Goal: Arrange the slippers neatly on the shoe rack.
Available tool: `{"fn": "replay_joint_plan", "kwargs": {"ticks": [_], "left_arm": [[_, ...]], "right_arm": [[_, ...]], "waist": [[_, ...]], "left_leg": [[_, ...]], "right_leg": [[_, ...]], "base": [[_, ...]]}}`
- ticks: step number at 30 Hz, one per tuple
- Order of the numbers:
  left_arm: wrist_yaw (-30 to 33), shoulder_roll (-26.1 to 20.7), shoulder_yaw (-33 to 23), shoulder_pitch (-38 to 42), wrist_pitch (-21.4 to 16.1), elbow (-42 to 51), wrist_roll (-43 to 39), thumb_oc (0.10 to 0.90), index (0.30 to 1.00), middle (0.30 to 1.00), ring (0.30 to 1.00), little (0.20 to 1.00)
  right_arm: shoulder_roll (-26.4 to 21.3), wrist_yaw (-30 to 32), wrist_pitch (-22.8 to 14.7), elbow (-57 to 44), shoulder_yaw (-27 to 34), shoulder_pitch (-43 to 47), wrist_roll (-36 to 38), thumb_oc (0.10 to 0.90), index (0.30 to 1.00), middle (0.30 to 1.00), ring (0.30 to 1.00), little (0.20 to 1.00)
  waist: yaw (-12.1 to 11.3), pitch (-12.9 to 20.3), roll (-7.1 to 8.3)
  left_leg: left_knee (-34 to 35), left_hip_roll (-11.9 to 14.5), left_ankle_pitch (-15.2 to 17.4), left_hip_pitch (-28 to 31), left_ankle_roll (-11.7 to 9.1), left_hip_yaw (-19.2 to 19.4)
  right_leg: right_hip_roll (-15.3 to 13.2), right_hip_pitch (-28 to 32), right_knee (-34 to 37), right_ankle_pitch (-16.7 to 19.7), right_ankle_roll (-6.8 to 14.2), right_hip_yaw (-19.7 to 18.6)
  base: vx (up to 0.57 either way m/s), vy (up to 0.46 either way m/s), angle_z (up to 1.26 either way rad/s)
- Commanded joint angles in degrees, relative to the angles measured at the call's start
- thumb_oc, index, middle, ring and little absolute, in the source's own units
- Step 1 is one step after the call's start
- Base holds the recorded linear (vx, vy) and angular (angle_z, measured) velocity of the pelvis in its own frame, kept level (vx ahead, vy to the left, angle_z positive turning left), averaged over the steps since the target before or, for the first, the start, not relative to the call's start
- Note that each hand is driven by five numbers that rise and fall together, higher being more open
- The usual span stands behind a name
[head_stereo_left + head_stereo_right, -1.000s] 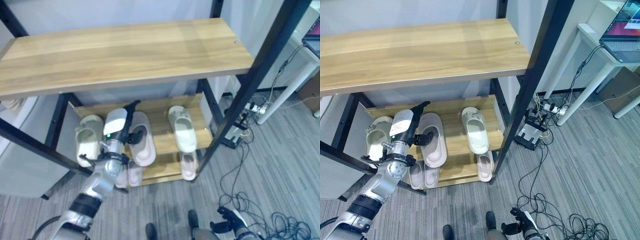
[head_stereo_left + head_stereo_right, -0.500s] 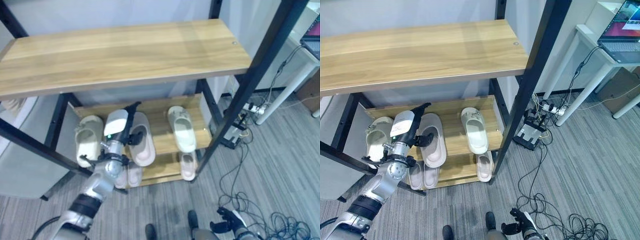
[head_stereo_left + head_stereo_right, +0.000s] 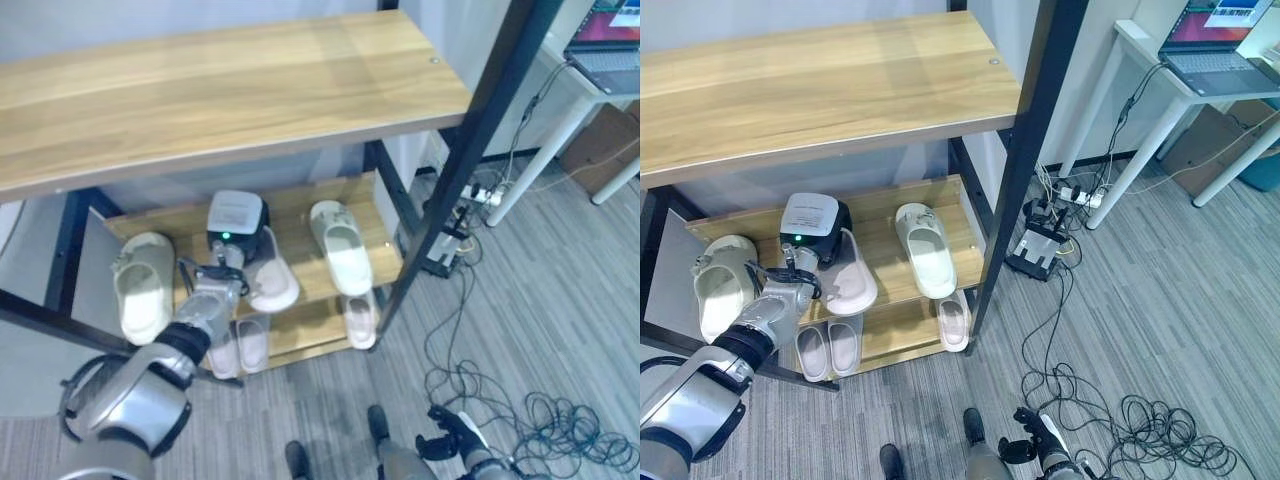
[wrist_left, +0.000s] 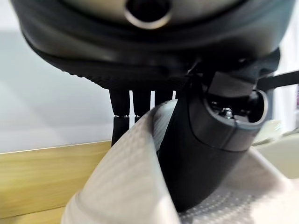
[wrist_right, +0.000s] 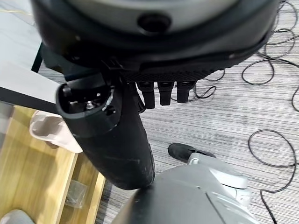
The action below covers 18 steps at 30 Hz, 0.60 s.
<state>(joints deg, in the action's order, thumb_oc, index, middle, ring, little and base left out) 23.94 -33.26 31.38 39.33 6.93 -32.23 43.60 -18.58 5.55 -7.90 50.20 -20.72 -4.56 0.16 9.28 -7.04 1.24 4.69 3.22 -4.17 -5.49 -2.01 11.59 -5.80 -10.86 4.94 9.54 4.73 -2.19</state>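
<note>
On the rack's middle shelf (image 3: 300, 205) a pinkish slipper (image 3: 272, 282) lies tilted, and my left hand (image 3: 258, 232) is shut on its rim. The left wrist view has the thumb (image 4: 205, 154) inside the slipper (image 4: 126, 186) and the fingers (image 4: 133, 105) behind its edge. A beige slipper (image 3: 140, 285) sits to its left and a cream slipper (image 3: 340, 252) to its right. On the bottom shelf stand a pale pink pair (image 3: 237, 345) and a single slipper (image 3: 360, 318). My right hand (image 5: 117, 130) hangs low over the floor, fingers relaxed.
A wide wooden top shelf (image 3: 220, 90) overhangs the middle one. The rack's black front post (image 3: 470, 140) slants down on the right. Past it are a power box and loose cables (image 3: 445, 250) on the grey floor, and a white desk with a laptop (image 3: 1215, 65).
The whole picture has shifted, so the camera moved. My left hand has turned over the pinkish slipper, which now sits tilted rather than flat along the shelf.
</note>
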Motion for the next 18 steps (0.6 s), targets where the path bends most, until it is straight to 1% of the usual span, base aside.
{"fn": "replay_joint_plan", "kwargs": {"ticks": [1,2,3,4,5,7,8,9,10,11,12,15,16,17,18], "left_arm": [[3.65,-3.77,-9.45,0.54,-4.26,15.49,2.27,0.400,0.300,0.300,0.300,0.300],[3.82,-3.89,-12.03,-4.01,-6.08,20.59,2.31,0.400,0.300,0.300,0.300,0.300],[3.57,-3.31,-16.28,-12.02,-8.89,28.12,1.41,0.400,0.300,0.300,0.300,0.300],[3.81,-3.01,-18.00,-16.26,-10.46,30.67,0.81,0.400,0.300,0.300,0.300,0.300],[3.29,-2.23,-19.53,-20.79,-11.97,33.24,-0.43,0.400,0.300,0.300,0.300,0.300],[2.53,-1.16,-21.55,-28.27,-14.44,36.80,-3.00,0.400,0.300,0.300,0.300,0.300],[0.99,-0.09,-23.52,-35.78,-17.03,40.23,-6.57,0.400,0.300,0.300,0.300,0.300],[0.76,0.08,-23.98,-39.26,-18.09,41.10,-7.65,0.400,0.300,0.300,0.300,0.300],[0.64,0.06,-24.13,-39.61,-18.10,41.34,-7.71,0.400,0.300,0.300,0.300,0.300],[-1.40,0.30,-23.06,-44.58,-19.22,40.18,-11.13,0.400,0.300,0.300,0.300,0.300],[-1.41,0.27,-23.06,-44.67,-19.24,40.21,-11.17,0.400,0.300,0.300,0.300,0.300],[-3.39,0.01,-20.81,-46.33,-19.84,36.94,-13.60,0.400,0.300,0.300,0.300,0.300],[-3.49,-0.26,-19.82,-45.45,-19.84,35.57,-14.38,0.400,0.300,0.300,0.300,0.300],[-3.25,-0.46,-18.26,-43.51,-19.69,33.18,-15.21,0.400,0.300,0.300,0.300,0.300],[-3.00,-0.40,-18.03,-42.86,-19.83,32.63,-15.22,0.400,0.300,0.300,0.300,0.300]], "right_arm": [[-0.30,0.64,-1.73,-0.64,0.73,-1.03,0.11,0.800,0.900,0.900,0.900,0.900],[0.20,0.68,-1.70,-0.51,1.12,-1.26,0.25,0.800,0.900,0.900,0.900,0.900],[0.92,0.89,-1.68,-0.77,1.90,-1.72,0.24,0.800,0.900,0.900,0.900,0.900],[1.31,1.02,-1.71,-1.22,2.63,-1.92,0.20,0.800,0.900,0.900,0.900,0.900],[1.63,1.03,-1.74,-1.35,3.16,-2.18,0.20,0.800,0.900,0.900,0.900,0.900],[2.02,0.85,-1.76,-1.19,3.59,-2.74,0.37,0.800,0.900,0.900,0.900,0.900],[2.06,0.60,-1.81,-1.48,4.16,-3.37,0.40,0.800,0.900,0.900,0.900,0.900],[2.10,0.40,-1.92,-1.57,4.55,-3.57,0.53,0.800,0.900,0.900,0.900,0.900],[2.08,0.39,-1.92,-1.58,4.44,-3.69,0.54,0.800,0.900,0.900,0.900,0.900],[1.91,0.15,-1.95,-1.66,4.97,-3.92,0.79,0.800,0.900,0.900,0.900,0.900],[1.91,0.14,-1.95,-1.67,4.95,-3.99,0.80,0.800,0.900,0.900,0.900,0.900],[1.50,0.03,-1.75,-1.52,4.89,-3.49,1.25,0.800,0.900,0.900,0.900,0.900],[1.31,0.06,-1.73,-1.55,4.60,-2.89,1.52,0.800,0.900,0.900,0.900,0.900],[1.04,0.30,-1.75,-1.50,4.05,-1.35,2.09,0.800,0.900,0.900,0.900,0.900],[1.06,0.31,-1.76,-1.39,4.18,-1.02,2.15,0.800,0.900,0.900,0.900,0.900]], "waist": [[-1.54,-0.95,-1.44],[-1.97,-0.82,-1.44],[-2.79,-0.65,-1.40],[-3.42,-0.81,-1.36],[-3.92,-0.80,-1.37],[-4.57,-0.58,-1.48],[-5.58,-0.69,-1.35],[-6.24,-1.05,-1.24],[-6.17,-0.93,-1.26],[-7.13,-2.03,-0.86],[-7.08,-2.14,-0.84],[-7.38,-4.18,-0.57],[-7.23,-5.49,-0.43],[-6.94,-7.81,-0.22],[-6.98,-8.04,-0.24]], "left_leg": [[0.31,1.25,3.99,1.21,-0.79,-4.08],[0.31,1.19,4.15,1.49,-0.74,-4.22],[0.31,1.01,4.43,2.10,-0.61,-4.18],[0.31,0.96,3.95,2.29,-0.54,-4.14],[0.31,0.86,4.16,2.76,-0.47,-4.30],[0.31,0.83,4.98,4.10,-0.29,-4.41],[0.25,0.81,5.22,5.35,0.00,-4.75],[-0.59,0.83,4.90,5.45,0.15,-4.95],[-0.46,0.82,5.41,5.86,0.12,-5.00],[-5.41,1.08,7.40,5.22,0.68,-6.04],[-5.84,1.09,7.71,5.19,0.69,-6.11],[-11.65,0.89,9.98,4.34,1.16,-6.91],[-13.93,0.84,10.69,3.69,1.18,-7.07],[-17.42,1.00,11.53,1.79,1.31,-7.16],[-18.40,1.02,11.94,1.15,1.33,-7.23]], "right_leg": [[-1.61,6.24,-0.26,-7.59,4.85,3.19],[-1.65,6.55,-0.24,-7.69,4.76,3.30],[-1.64,7.41,-0.21,-7.95,4.63,3.32],[-1.63,7.62,-0.39,-7.73,4.43,3.52],[-1.64,8.03,-0.42,-7.84,4.34,3.46],[-1.64,9.32,-0.47,-8.67,4.22,3.54],[-1.57,10.23,-1.31,-9.50,3.95,3.53],[-1.58,10.26,-2.38,-9.67,3.66,3.38],[-1.59,10.56,-2.45,-10.21,3.74,3.38],[-1.92,11.00,-6.03,-11.97,3.14,3.42],[-1.94,11.05,-6.36,-12.23,3.14,3.47],[-1.82,10.92,-11.48,-14.50,2.58,3.52],[-1.93,10.39,-13.99,-15.25,2.39,3.47],[-2.19,8.30,-17.75,-15.98,2.19,3.30],[-2.21,7.69,-18.69,-16.41,2.19,3.25]], "base": [[0.00,0.000,0.00],[0.00,0.000,0.00],[0.00,0.000,0.00],[-0.01,-0.018,-0.07],[0.02,-0.014,-0.05],[0.05,-0.019,0.13],[-0.03,-0.038,0.21],[-0.01,-0.026,0.09],[-0.02,-0.045,0.02],[0.02,-0.031,0.07],[-0.03,-0.048,0.19],[-0.05,-0.020,0.23],[-0.20,-0.017,0.05],[-0.20,-0.010,0.00],[-0.28,-0.012,-0.02]]}}
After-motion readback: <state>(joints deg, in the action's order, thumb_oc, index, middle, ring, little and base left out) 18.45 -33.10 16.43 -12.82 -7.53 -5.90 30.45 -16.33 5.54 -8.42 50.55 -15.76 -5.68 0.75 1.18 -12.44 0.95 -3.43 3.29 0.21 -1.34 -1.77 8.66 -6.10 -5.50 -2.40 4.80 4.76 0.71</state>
